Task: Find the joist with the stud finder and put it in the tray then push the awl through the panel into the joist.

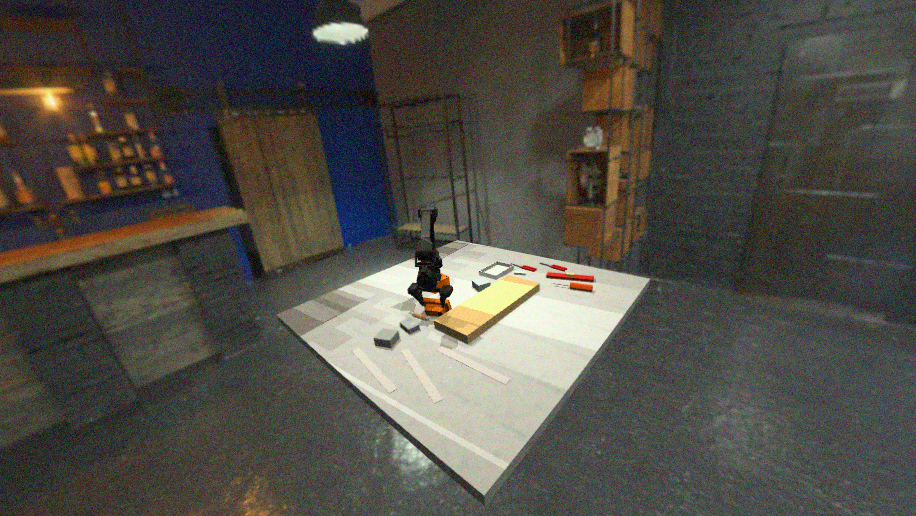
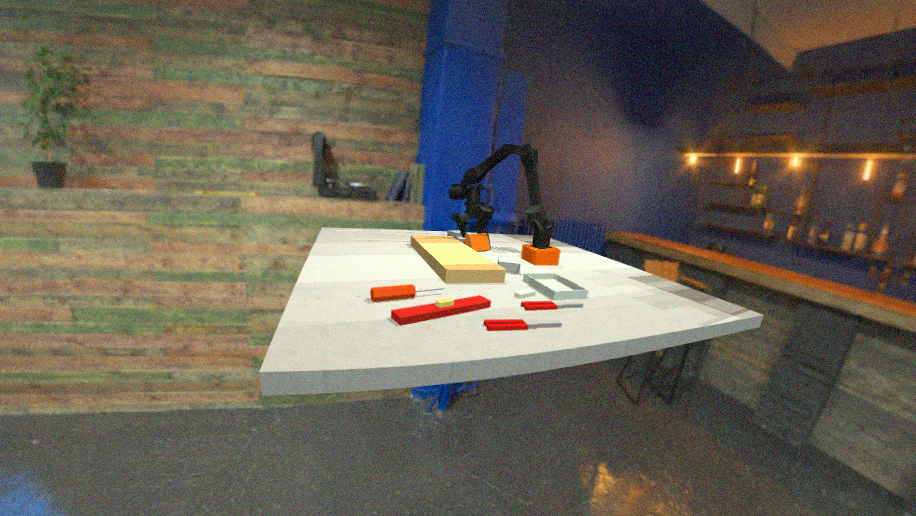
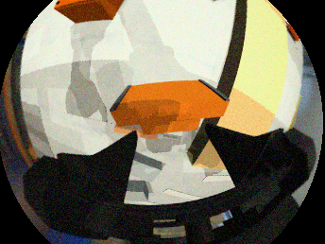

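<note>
The stud finder, an orange block [image 1: 437, 308] [image 2: 477, 241] [image 3: 170, 105] with dark end edges, stands on the table beside the floor panel. My gripper [image 1: 430, 301] [image 2: 473, 231] [image 3: 172, 130] is open and empty, pointing down just above the orange block, with its fingers spread wide. The yellow wooden panel [image 1: 493, 303] [image 2: 451, 256] [image 3: 260, 48] lies flat; no hole is visible on it. The grey tray [image 1: 489, 276] [image 2: 570, 294] shows no tool inside. A small orange-brown handle [image 1: 419, 316] [image 3: 126, 129] lies beside the orange block; it may be the awl. The joist is hidden.
An orange-handled tool [image 1: 581, 287] [image 2: 392, 292], a red bar [image 1: 569, 276] [image 2: 416, 312] and two red-handled tools lie beyond the panel. Grey blocks [image 1: 386, 338] [image 1: 410, 325] [image 1: 480, 283] and pale strips [image 1: 374, 369] lie on the table. The arm's orange base [image 2: 540, 255] [image 3: 90, 10] stands near.
</note>
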`<state>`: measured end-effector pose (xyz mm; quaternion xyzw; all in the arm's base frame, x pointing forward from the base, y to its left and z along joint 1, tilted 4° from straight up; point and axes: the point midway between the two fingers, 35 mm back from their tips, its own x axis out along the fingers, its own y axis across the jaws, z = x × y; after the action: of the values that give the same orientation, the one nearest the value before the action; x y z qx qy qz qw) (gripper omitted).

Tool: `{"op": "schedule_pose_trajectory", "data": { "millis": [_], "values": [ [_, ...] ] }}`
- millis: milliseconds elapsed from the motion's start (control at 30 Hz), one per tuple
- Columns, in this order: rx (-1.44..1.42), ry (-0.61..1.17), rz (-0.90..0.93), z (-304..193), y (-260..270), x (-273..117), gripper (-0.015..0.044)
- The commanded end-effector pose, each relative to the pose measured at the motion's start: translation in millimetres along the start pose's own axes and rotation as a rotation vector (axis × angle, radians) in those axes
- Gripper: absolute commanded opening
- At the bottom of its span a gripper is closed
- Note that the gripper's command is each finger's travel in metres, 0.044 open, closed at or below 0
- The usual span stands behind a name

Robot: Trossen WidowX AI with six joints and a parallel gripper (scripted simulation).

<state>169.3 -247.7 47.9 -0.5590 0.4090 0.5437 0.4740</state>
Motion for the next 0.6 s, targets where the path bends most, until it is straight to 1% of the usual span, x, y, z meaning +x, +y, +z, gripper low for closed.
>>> {"op": "schedule_pose_trajectory", "data": {
  "millis": [0,400,567],
  "values": [
    [0.000,-0.014,-0.002,1.2,-0.3,11.1,0.0440],
    [-0.001,-0.014,-0.002,0.8,0.0,27.9,0.0440],
    [-0.001,-0.014,-0.002,0.8,0.0,27.9,0.0407]
  ]
}}
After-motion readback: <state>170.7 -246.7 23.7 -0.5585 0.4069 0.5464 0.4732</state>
